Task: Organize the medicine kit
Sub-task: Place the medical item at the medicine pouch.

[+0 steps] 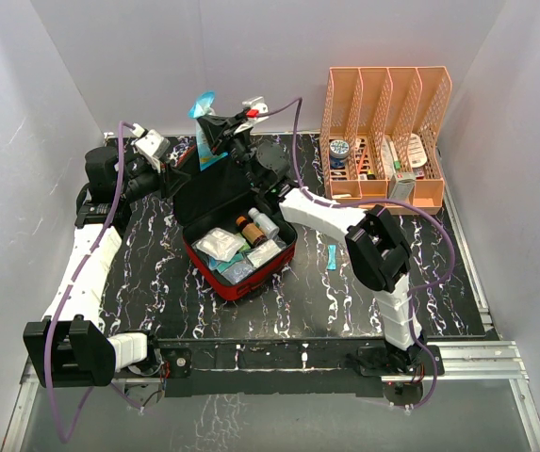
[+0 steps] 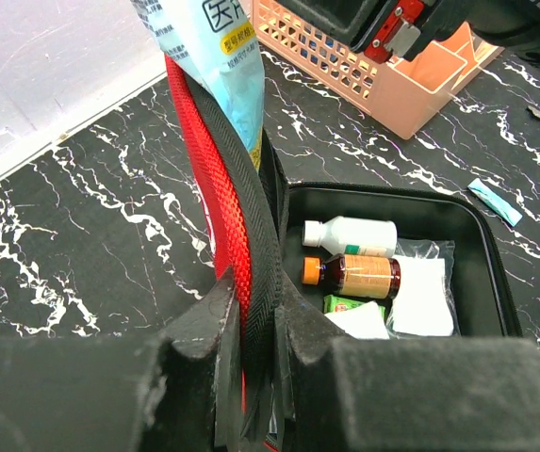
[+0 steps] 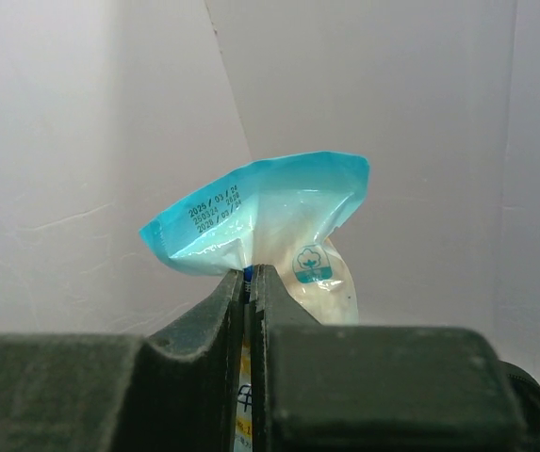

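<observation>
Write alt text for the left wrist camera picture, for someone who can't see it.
The left hand pinches the upright red lid of the open medicine kit, with a blue packet rising above it. Inside lie a white bottle and an orange-capped brown bottle.

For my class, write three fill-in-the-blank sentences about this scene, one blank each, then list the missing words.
The left gripper is shut on the upright ____ of the medicine kit, while the right gripper is shut on a blue packet.
The brown bottle lying in the kit has an ____ cap.
The file rack stands at the far ____ corner of the table.
Missing words: lid; orange; right.
</observation>
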Controlling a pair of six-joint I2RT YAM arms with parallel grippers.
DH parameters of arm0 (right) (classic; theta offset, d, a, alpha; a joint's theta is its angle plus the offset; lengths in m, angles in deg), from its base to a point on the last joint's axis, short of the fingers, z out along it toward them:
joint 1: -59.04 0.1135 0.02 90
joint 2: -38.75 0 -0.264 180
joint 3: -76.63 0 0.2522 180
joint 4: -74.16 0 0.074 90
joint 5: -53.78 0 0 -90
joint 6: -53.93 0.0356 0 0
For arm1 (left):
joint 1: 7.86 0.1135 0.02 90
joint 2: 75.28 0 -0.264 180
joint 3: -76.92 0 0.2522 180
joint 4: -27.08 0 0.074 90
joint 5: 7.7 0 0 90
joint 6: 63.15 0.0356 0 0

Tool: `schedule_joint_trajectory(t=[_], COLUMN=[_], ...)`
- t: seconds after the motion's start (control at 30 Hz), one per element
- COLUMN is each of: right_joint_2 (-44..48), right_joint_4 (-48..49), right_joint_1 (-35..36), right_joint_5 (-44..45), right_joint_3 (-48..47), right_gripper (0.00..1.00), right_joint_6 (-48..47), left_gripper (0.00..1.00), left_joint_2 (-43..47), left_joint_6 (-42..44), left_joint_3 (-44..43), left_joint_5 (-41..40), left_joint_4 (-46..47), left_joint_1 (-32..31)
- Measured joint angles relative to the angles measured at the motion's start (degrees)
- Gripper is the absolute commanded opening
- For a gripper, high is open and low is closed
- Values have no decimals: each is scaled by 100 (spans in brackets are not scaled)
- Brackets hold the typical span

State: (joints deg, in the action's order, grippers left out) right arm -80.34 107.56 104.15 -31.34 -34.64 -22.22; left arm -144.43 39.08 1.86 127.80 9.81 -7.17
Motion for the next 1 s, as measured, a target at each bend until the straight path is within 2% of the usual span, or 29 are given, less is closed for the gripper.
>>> schedule_joint_trajectory(t=[0.4, 0.6, 1.0], right_joint_2=[-2, -15, -68], right_joint_4=[511, 1095, 1626], right_joint_1=[-70, -87, -243], right_joint_5=[-227, -380, -590], right_joint_3=[472, 855, 911], right_gripper=[0, 0, 0], right_joint_6=[323, 275, 723], left_gripper=[0, 0, 0], left_joint_2=[0, 2, 20], left_joint_6=[61, 85, 177], left_joint_3=[0, -11, -72], left_joint_5=[2, 15, 24], left_joint_4=[-90, -131, -205], left_joint_1=[-2, -13, -81])
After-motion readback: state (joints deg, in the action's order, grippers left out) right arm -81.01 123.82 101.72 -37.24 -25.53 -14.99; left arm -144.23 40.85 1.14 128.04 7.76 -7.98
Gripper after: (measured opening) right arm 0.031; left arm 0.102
